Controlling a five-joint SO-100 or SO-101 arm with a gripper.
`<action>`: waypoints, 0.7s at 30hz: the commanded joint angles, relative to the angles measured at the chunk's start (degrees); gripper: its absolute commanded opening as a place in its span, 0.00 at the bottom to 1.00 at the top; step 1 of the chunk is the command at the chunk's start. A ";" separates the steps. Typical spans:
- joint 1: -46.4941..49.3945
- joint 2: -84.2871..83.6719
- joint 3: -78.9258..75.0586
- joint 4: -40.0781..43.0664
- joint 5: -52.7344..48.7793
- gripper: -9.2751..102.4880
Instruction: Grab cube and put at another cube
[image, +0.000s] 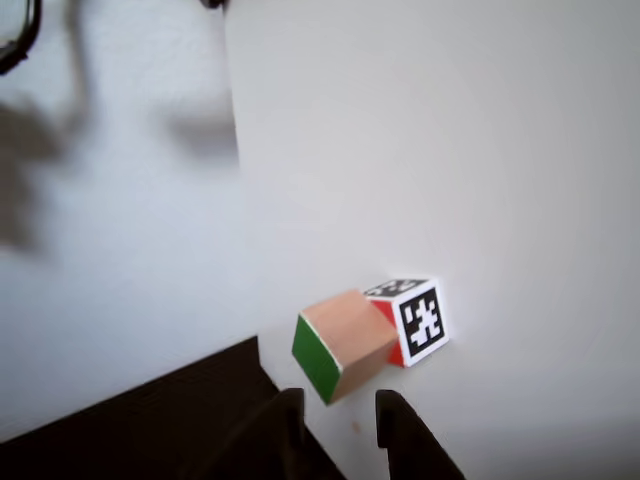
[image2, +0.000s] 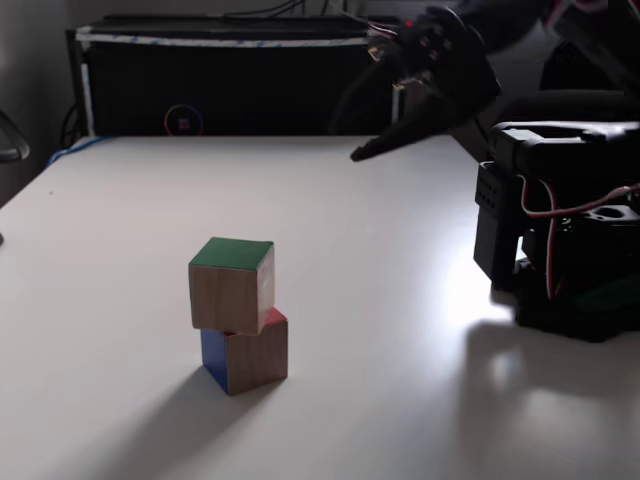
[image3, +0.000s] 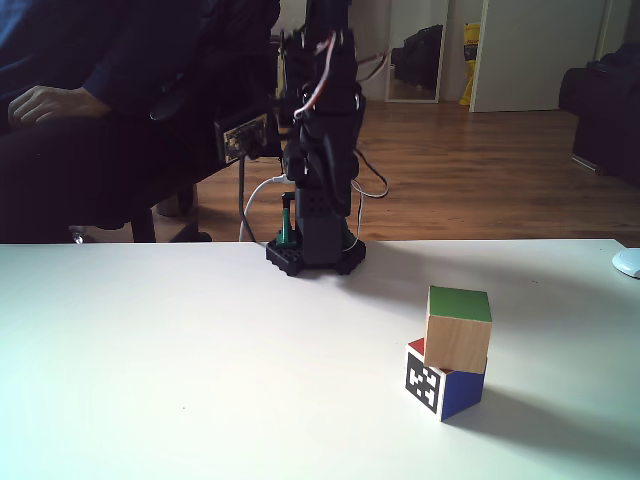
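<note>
The cube (image2: 232, 285), wooden with a green top face, sits on another cube (image2: 245, 355), overhanging it slightly toward the left in a fixed view. From the opposite side, the cube (image3: 458, 330) rests on another cube (image3: 440, 385), which shows a black-and-white marker and a blue face. In the other view the cube (image: 345, 345) and another cube (image: 415, 320) lie just beyond my gripper (image: 340, 425). Its two dark fingers are apart with nothing between them. My gripper (image2: 365, 150) hangs high above the table, far back and to the right of the stack.
The arm's base (image2: 560, 230) stands at the table's right side in a fixed view. A black box (image2: 230, 80) runs along the far edge. A seated person's hand (image3: 40, 100) shows beyond the table, and a white object (image3: 628, 262) lies at its right edge.
</note>
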 joint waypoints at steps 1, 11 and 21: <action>1.58 4.83 4.48 -0.44 -0.70 0.10; 4.92 7.12 16.17 -1.14 -3.08 0.08; 7.03 7.12 27.33 -4.75 -6.86 0.08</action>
